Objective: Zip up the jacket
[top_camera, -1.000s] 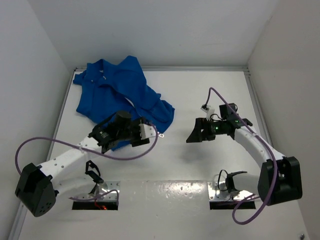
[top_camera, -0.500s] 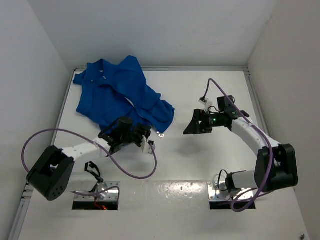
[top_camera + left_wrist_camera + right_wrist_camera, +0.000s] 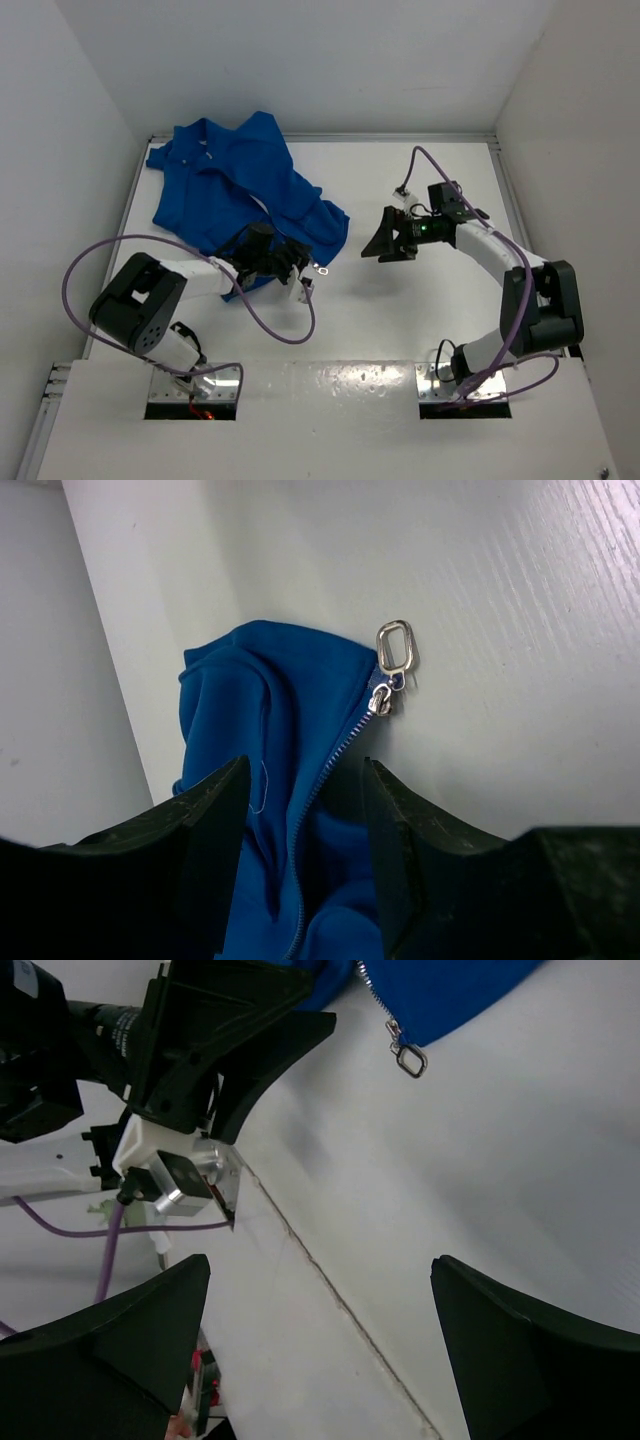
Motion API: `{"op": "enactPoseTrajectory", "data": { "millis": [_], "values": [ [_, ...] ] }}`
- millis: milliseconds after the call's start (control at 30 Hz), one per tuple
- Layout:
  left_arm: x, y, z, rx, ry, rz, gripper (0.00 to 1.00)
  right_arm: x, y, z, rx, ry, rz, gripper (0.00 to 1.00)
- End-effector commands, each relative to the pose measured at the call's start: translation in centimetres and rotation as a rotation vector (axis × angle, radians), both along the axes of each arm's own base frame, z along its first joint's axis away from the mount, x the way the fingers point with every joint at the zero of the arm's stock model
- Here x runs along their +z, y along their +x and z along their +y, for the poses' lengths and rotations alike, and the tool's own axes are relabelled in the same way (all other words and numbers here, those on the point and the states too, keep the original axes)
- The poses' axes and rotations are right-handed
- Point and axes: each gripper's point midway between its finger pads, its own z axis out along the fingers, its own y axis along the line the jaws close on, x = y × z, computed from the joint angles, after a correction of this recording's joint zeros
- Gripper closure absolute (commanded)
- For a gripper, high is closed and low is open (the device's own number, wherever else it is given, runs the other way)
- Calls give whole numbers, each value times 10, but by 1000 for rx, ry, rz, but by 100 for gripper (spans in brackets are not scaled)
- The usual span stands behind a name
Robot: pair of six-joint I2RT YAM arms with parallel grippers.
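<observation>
The royal-blue jacket (image 3: pixel 225 190) lies crumpled at the far left of the table. Its zipper ends at the near right corner, where the small silver pull (image 3: pixel 322 268) rests on the white table. My left gripper (image 3: pixel 292 264) is open and low at that corner. In the left wrist view its fingers straddle the blue fabric and zipper line (image 3: pixel 300 820), with the pull (image 3: pixel 395 648) just ahead. My right gripper (image 3: pixel 378 247) is open and empty, to the right of the pull. The right wrist view shows the pull (image 3: pixel 408 1057), the jacket corner (image 3: pixel 450 985) and my left gripper (image 3: pixel 255 1035).
White walls close in the table on the left, back and right. Purple cables loop off both arms, one (image 3: pixel 285 330) hanging in the air near my left gripper. Two metal mounting plates (image 3: pixel 195 385) sit at the near edge.
My left arm has folded in, bringing its gripper down over the jacket's zipper corner. My right gripper has moved left and farther back, toward the pull.
</observation>
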Motion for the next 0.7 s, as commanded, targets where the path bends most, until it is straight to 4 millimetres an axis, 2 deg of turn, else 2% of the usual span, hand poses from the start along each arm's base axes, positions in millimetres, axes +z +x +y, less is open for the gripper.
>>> {"op": "enactPoseTrajectory", "data": {
  "millis": [0, 133, 167, 400, 433, 567, 600, 667],
  "values": [
    [16, 9, -11, -93, -33, -91, 46, 21, 15, 7, 0, 55, -32, 8],
    [8, 15, -15, -105, -23, -107, 46, 22, 21, 9, -2, 67, -18, 8],
    [-1, 16, -13, -103, -6, -98, 46, 23, 22, 10, -6, 74, -11, 8],
    [-6, 26, -19, -121, 4, -129, 48, 22, 22, 10, 0, 82, 0, 8],
    [-11, 25, -18, -121, 10, -117, 48, 22, 21, 10, 3, 84, 1, 8],
    [-13, 35, -20, -103, 7, -155, 57, 26, 22, 11, 15, 85, -10, 8],
    [-16, 35, -22, -103, 11, -163, 64, 26, 23, 11, 19, 84, -11, 8],
    [-16, 36, -21, -96, 14, -169, 72, 26, 22, 10, 25, 82, -10, 10]
  ]
}}
